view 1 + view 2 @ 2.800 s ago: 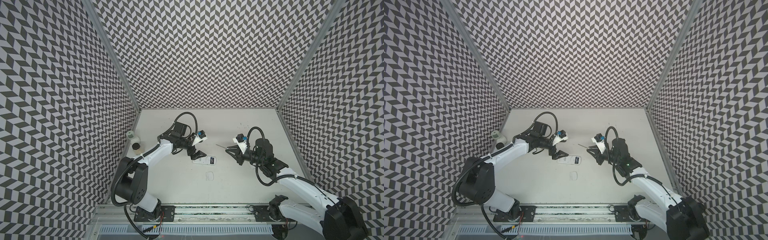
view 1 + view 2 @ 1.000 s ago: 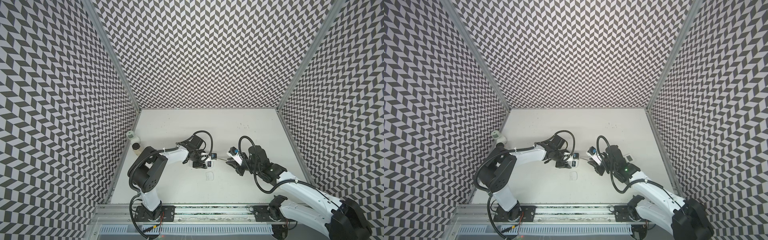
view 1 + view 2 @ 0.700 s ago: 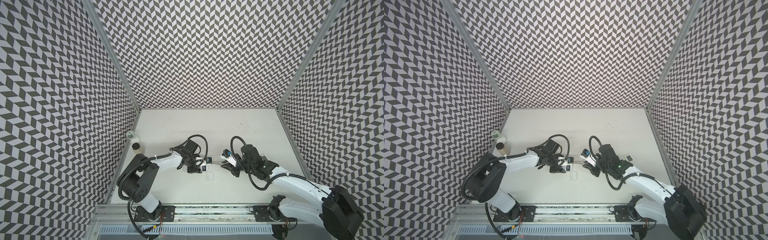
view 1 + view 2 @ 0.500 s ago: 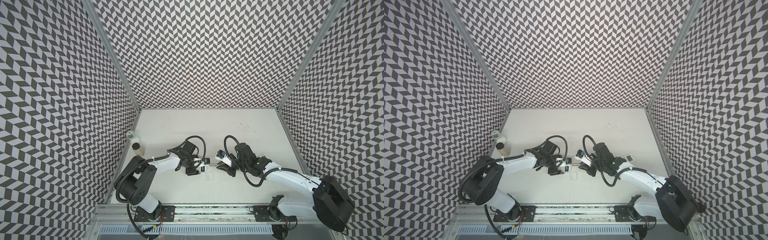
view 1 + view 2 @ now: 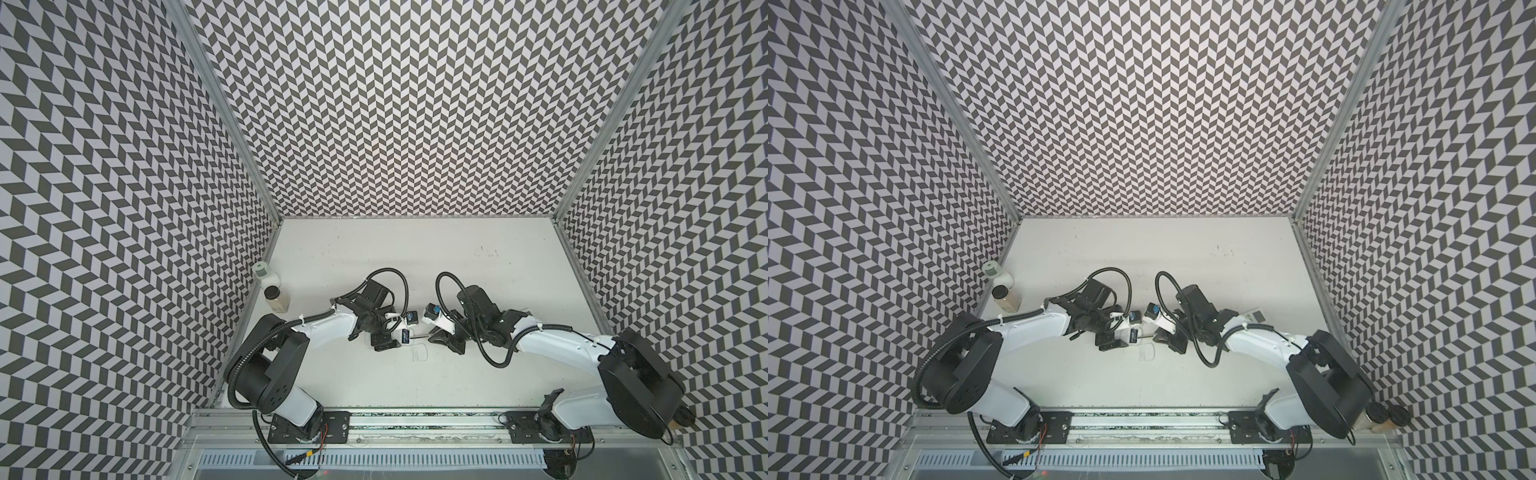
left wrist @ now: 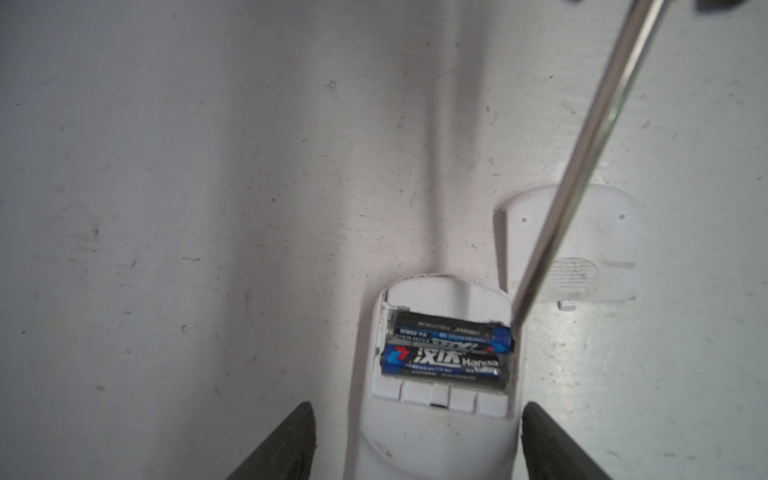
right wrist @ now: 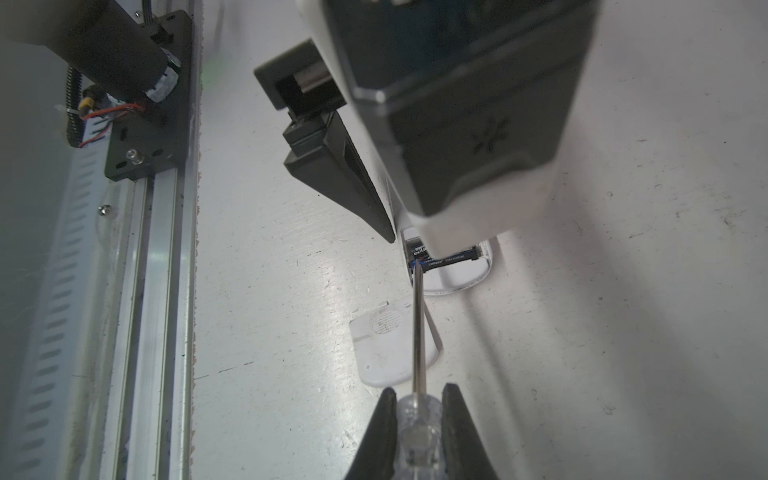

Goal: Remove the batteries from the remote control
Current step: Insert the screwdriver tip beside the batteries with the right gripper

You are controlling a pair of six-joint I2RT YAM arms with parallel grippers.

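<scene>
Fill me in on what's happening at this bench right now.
Two black-and-blue batteries sit in the open compartment of the remote control, and none is out yet. The right gripper is shut on a clear-handled screwdriver, whose tip is at the end of one of them. The left gripper straddles the remote with its jaws open on either side. The battery cover lies off on the table beside the remote.
</scene>
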